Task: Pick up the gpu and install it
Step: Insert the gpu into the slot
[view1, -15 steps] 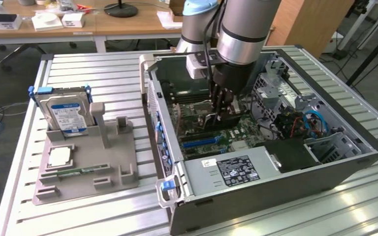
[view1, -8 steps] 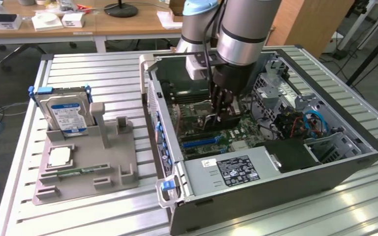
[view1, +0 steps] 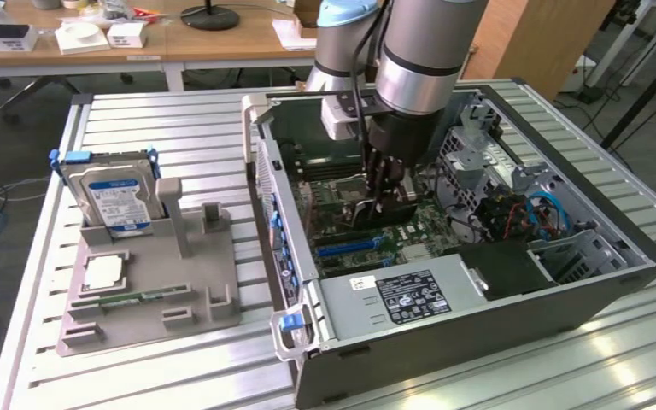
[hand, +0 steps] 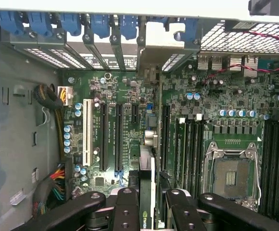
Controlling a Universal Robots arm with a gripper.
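You have the hand closed on the thin graphics card's flat faces above the motherboard; it looks light, stiff yet fragile, so avoid twisting.

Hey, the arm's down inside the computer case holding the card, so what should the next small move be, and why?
Probably a slow, straight descent. The pincer grips the gpu edge-on over the motherboard, and the card runs parallel to the long black slots. I can't tell whether its edge has met a slot, so go gently and watch the alignment.
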